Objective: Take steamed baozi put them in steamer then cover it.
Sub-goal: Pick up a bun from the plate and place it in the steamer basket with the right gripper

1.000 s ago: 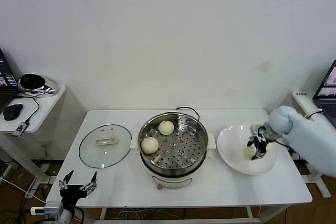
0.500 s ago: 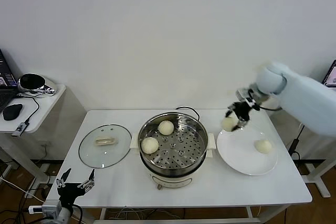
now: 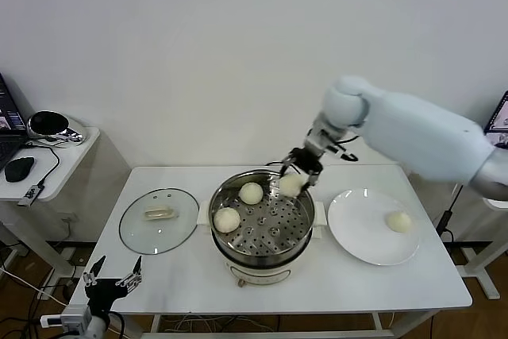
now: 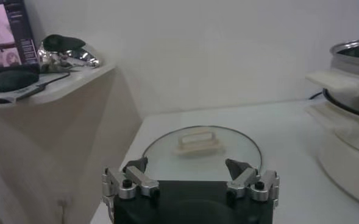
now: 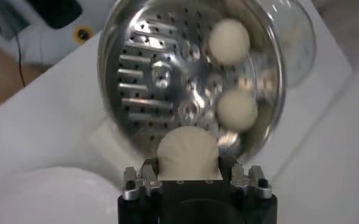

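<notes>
While the right gripper [image 3: 295,174] pinches a small cream-white dough bun [image 3: 290,185] above the shiny stainless-steel steamer pot [image 3: 263,224], you see it hanging at the tray's 2 o'clock, likely because two buns [image 3: 251,193] already fill 9 to 11. One bun [image 3: 398,221] waits on the flat white plate [image 3: 361,236]. Left gripper [image 3: 111,281] sits spread wide, parked off the table's 7 o'clock corner near the clear glass lid [image 3: 159,221].
</notes>
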